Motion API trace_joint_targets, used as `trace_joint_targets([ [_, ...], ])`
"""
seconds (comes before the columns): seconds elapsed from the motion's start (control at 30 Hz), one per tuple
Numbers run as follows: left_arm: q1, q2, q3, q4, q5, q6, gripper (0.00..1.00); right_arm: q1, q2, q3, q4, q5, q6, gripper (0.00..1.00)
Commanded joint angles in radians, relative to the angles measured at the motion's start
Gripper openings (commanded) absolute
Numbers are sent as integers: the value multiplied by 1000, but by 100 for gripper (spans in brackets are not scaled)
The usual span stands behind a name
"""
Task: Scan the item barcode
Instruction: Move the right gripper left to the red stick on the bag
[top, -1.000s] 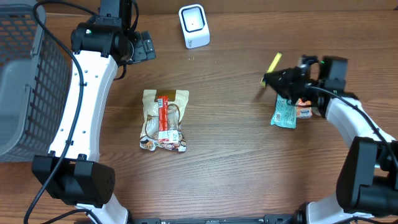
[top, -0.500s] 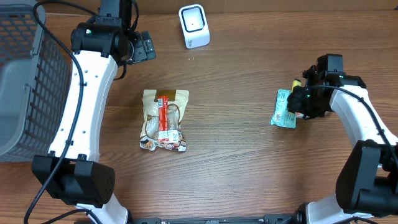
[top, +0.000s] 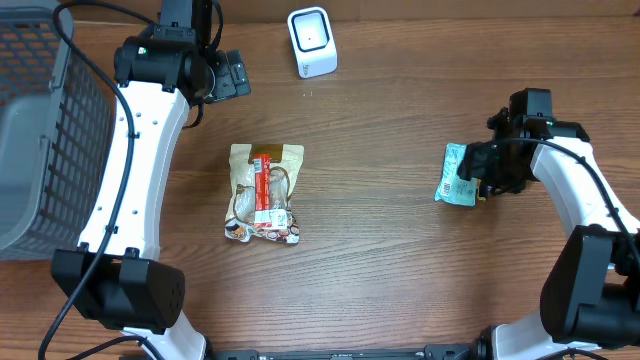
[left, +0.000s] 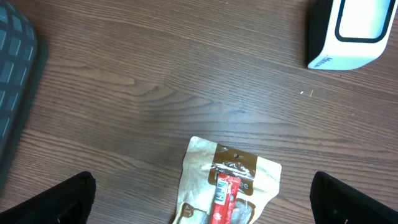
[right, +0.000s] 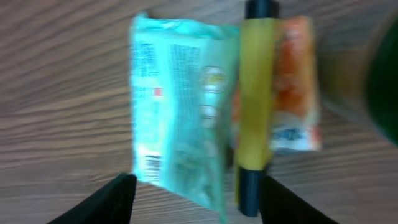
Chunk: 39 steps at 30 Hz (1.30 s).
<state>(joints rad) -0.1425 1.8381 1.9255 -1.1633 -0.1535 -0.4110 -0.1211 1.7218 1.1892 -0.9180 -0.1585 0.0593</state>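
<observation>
At the table's right, a teal packet with a barcode near its lower corner lies beside an orange packet. A yellow stick with dark ends rests between them. My right gripper hovers just over them, open, its fingers straddling the teal packet and the stick; the overhead view shows it covering all but the teal packet. The white barcode scanner stands at the far middle. My left gripper is open, high above a beige pouch with a red stick.
A grey mesh basket fills the far left. The beige pouch lies mid-table. The scanner shows at the upper right of the left wrist view. Bare wood lies between the pouch and the right-hand packets.
My right gripper brought the yellow stick down a short way to the packets and opened; the stick now lies free. The left arm has not moved.
</observation>
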Motion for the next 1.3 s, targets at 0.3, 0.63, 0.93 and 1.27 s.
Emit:
trace_joint_targets([
  [0.3, -2, -26, 20, 0, -6, 15, 100, 193, -6, 8, 99, -421, 124, 100],
  [0.63, -2, -26, 20, 0, -6, 15, 100, 435, -6, 8, 492, -758, 304, 77],
  [0.93, -2, -26, 20, 0, -6, 15, 100, 774, -3, 8, 555, -172, 447, 50],
  [1.27, -2, -26, 20, 0, -6, 15, 100, 1025, 96, 8, 671, 158, 446, 56],
])
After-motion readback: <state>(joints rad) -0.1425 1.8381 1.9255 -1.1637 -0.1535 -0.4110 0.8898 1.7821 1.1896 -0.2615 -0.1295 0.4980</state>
